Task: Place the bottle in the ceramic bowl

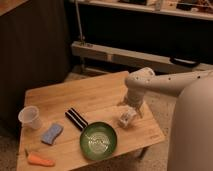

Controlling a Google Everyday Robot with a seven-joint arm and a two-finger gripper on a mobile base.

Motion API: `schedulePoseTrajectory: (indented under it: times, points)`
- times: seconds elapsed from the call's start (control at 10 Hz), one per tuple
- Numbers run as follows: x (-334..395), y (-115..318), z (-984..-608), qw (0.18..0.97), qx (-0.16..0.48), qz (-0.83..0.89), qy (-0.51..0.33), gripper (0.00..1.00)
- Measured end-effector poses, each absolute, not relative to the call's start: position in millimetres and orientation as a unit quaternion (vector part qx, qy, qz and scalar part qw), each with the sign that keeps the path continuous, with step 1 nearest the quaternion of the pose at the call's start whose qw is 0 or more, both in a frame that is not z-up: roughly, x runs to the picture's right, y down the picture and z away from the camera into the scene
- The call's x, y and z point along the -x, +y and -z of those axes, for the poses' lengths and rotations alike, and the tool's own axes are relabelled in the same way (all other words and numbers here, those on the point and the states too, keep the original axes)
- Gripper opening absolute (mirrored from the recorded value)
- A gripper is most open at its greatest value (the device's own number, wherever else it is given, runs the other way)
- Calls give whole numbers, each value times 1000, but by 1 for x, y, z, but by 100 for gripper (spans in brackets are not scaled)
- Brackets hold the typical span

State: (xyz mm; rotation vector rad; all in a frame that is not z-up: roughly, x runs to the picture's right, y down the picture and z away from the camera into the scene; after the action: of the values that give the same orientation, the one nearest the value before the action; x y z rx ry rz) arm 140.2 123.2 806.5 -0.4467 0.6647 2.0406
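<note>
The small white bottle lies on the wooden table, near its right edge and just right of the dark-green ceramic bowl. The bowl stands at the table's front edge, with pale marks inside and nothing else in it. My gripper hangs down from the pale arm that reaches in from the right. It sits directly over the bottle's far end, close to it or touching it. The gripper's tip merges with the bottle in this view.
A clear plastic cup stands at the table's left edge. A blue sponge and an orange carrot lie at the front left. A black striped object lies just behind the bowl. A dark cabinet and a shelf unit stand behind the table.
</note>
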Motion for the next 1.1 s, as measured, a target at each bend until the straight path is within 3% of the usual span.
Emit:
schedulePoseTrajectory:
  times: [1.0,1.1]
  points:
    - [-146,166,-859,405,242,-823,316,80]
    - [-149,168,-861,403,241,-823,318,73]
